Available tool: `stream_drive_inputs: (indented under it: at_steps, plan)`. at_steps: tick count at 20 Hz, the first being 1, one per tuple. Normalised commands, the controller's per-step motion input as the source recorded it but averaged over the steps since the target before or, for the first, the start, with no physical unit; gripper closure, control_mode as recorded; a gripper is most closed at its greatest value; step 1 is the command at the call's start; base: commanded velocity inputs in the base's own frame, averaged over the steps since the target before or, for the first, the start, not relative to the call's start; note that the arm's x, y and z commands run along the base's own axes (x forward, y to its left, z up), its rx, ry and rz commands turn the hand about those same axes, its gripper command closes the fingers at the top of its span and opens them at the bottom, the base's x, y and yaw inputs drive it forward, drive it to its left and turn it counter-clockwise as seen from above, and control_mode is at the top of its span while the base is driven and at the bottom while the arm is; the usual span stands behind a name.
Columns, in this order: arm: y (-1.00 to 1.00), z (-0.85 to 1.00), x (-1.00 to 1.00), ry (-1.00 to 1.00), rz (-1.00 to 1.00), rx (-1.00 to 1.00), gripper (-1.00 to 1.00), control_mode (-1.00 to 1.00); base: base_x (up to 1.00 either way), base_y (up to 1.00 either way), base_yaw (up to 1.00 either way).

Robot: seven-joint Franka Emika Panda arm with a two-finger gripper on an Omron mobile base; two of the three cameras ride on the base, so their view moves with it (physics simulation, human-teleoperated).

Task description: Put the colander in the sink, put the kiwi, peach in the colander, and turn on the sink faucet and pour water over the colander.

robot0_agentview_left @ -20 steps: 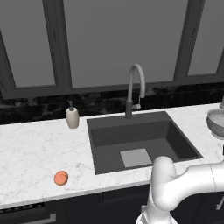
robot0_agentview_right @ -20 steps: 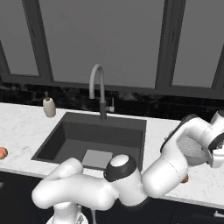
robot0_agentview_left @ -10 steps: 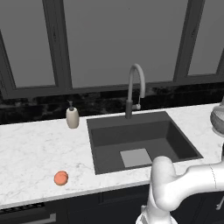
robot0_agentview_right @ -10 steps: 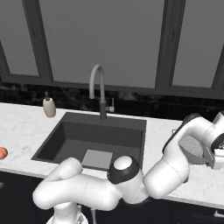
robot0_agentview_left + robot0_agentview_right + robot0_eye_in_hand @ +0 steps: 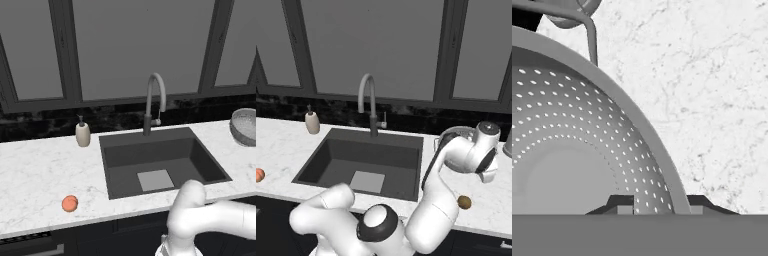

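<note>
The colander (image 5: 572, 150) is a perforated metal bowl, and its rim runs between my two fingertips (image 5: 622, 202). My gripper (image 5: 660, 204) is shut on that rim, one finger inside the bowl and one outside. The colander (image 5: 245, 126) is at the counter's far right, right of the sink (image 5: 200, 160); part of its rim (image 5: 453, 131) peeks out behind my arm. The faucet (image 5: 152, 97) stands behind the basin with no stream running. The peach (image 5: 70, 203) lies on the counter left of the sink. The kiwi (image 5: 464, 202) rests near the counter's front edge, below my wrist.
A beige soap dispenser (image 5: 82, 134) stands at the sink's back left corner. A rounded grey metal vessel (image 5: 567, 12) sits just beyond the colander, near the counter's right end (image 5: 507, 147). Dark windows back the marble counter (image 5: 35, 170).
My hand has moved up and to the left, and the colander has shifted the same way with it. The peach, faucet and sink stay put.
</note>
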Motion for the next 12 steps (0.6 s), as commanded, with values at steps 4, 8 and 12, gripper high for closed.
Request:
stream_drive_inputs:
  at_steps: [4,8,12]
  plan:
    - [0.92,0.78,-0.36,-0.2,0.02,-0.37,1.0,-1.0,0.0,0.0,0.0]
    - [0.96,1.0,-0.03,0.01,0.1,-0.26,1.0,-1.0,0.0,0.0,0.0]
    - [0.8,1.0,0.0,0.16,0.21,-0.07,1.0,-1.0,0.0,0.0,0.0]
